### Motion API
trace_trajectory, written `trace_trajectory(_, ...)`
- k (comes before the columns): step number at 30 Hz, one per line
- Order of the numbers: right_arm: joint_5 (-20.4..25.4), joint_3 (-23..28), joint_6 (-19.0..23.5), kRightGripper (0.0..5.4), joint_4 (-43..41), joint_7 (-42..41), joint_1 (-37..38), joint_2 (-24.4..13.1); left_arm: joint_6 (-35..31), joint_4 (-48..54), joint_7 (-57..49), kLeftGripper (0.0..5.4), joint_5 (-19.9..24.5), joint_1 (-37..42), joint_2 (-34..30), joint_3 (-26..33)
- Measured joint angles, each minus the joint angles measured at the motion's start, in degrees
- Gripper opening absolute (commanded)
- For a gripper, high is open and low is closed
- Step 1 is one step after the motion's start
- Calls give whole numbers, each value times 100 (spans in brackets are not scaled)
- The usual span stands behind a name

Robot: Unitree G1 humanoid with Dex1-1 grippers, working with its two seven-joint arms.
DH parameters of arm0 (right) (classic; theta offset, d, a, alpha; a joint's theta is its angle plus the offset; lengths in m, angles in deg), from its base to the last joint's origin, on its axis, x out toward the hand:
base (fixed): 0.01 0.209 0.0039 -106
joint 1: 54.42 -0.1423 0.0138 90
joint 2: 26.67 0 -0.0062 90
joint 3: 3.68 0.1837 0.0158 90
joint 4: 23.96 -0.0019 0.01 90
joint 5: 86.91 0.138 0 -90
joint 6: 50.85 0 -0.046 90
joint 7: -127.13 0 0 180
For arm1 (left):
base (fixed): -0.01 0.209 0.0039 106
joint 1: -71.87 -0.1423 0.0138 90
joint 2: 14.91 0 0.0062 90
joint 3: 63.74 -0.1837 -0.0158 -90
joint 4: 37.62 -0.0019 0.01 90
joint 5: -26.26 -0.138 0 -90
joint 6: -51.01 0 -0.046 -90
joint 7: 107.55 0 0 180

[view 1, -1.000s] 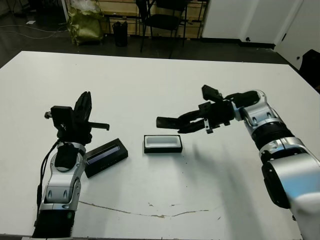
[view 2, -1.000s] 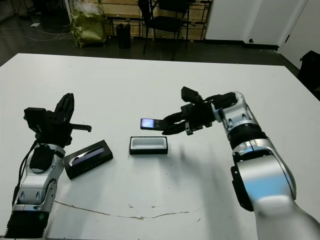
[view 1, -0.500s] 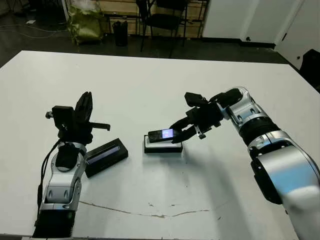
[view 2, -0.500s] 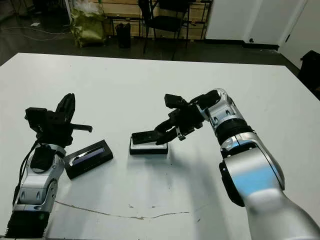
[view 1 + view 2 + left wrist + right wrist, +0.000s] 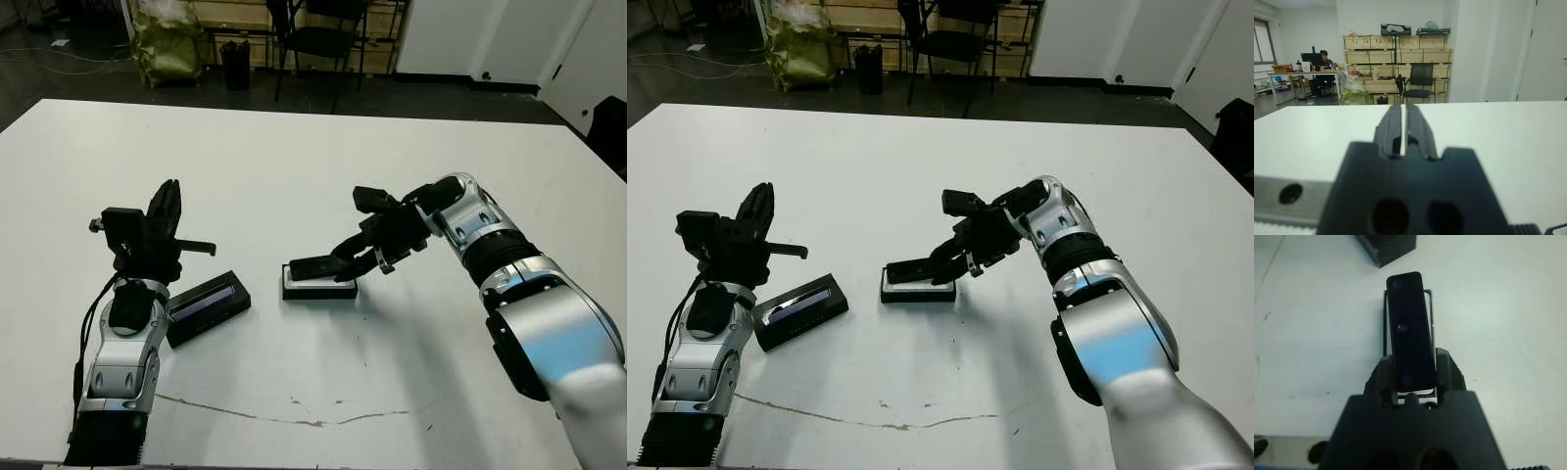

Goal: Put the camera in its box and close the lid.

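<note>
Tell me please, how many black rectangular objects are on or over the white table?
3. The camera is held by the right gripper just over the box. The lid lies flat beside the left arm. None seems hidden.

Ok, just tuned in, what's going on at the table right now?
The right gripper holds the camera by one end, just over the box, lined up with it but apparently not yet seated inside. The lid lies flat on the table to the box's left, untouched. The left gripper is raised beside the lid, shut and holding nothing.
</note>
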Motion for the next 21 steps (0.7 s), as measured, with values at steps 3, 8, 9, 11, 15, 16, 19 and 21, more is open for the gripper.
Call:
trace_trajectory(3, -59, -11, -1, 67, -48, 178, 2, 10, 1, 0, 2, 0, 7, 0, 0, 2)
trace_trajectory(8, -77, -15, 24, 67, -82, 218, 3, 9, -2, 0, 3, 0, 11, 0, 0, 3)
trace_trajectory(9, -77, -15, 23, 67, -82, 199, 3, 9, -1, -1, 3, 0, 9, 0, 0, 3)
trace_trajectory(11, -80, -17, 23, 67, -82, 163, 3, 9, -1, -1, 3, 0, 1, 0, 0, 0)
trace_trajectory(15, -104, -37, 19, 67, -82, 113, 3, 9, -45, 16, 1, 0, 2, 0, 0, 0)
trace_trajectory(16, -112, -48, 18, 67, -82, 106, 3, 9, -45, 16, 1, 0, 1, 0, 0, 0)
trace_trajectory(19, -184, -124, -10, 67, -84, 71, 3, 10, -45, 17, 1, 0, -8, 0, 0, -2)
trace_trajectory(21, -195, -147, -14, 66, -84, 32, 2, 10, -45, 20, 1, 0, -9, 0, 0, -2)
